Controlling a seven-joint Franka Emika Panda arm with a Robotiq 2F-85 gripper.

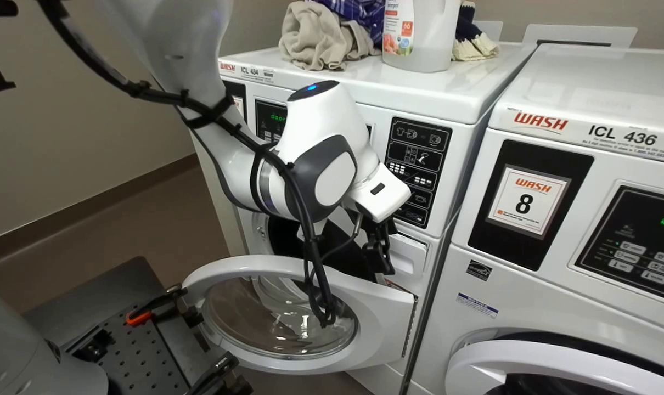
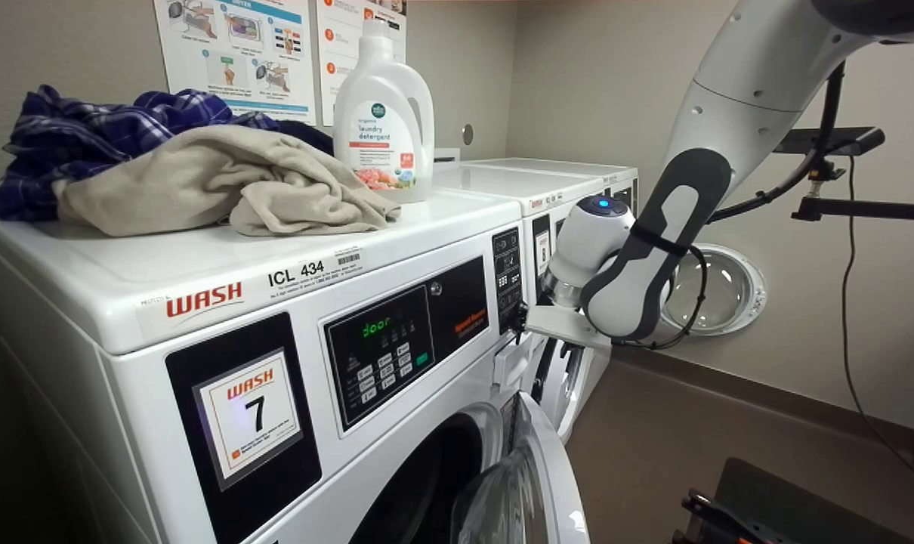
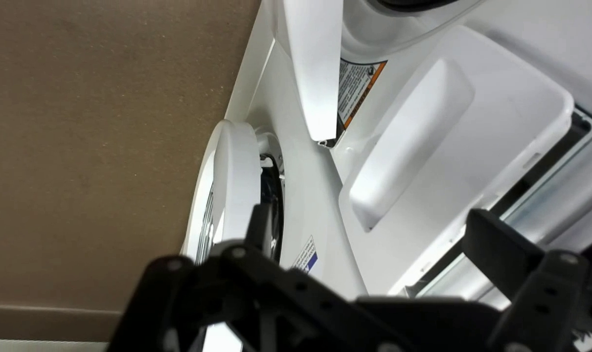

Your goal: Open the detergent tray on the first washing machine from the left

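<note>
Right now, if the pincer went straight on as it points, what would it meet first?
Probably the detergent tray: in the wrist view, its front lies ahead of the open pincer; depth is unclear.

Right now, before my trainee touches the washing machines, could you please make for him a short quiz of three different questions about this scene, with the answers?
1. Multiple choice: in an exterior view, which green word shows on the display of the washing machine marked 7?
(a) start
(b) door
(c) stop

2. True or false: in the wrist view, the gripper is open.

3. Short answer: in the wrist view, what suggests that the detergent tray may not be fully closed?

Key:
1. b
2. True; its fingers stand apart.
3. A dark gap along one long edge of the tray's front.
</note>
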